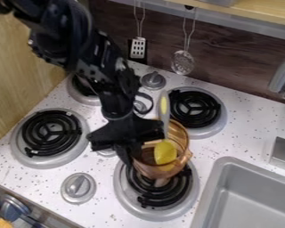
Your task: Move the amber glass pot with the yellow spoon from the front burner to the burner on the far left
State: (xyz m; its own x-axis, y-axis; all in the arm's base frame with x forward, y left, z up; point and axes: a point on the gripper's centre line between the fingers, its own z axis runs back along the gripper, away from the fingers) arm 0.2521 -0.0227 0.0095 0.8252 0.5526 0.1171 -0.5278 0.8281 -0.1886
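The black gripper (128,151) hangs down at the left side of a copper-coloured pot (179,136), close against its rim. It holds the pot by that side. Tilted, the pot is held just over the front right burner (151,196). A utensil with a grey handle (164,109) and a yellow head (165,152) leans in the pot, its handle rising beside the gripper's right side.
Other coil burners lie at the front left (50,132), back right (194,108) and back left, partly behind the arm. Grey knobs (78,188) stand between them. A grey sink (258,196) and faucet (282,78) are at the right. Two utensils (182,61) hang on the back wall.
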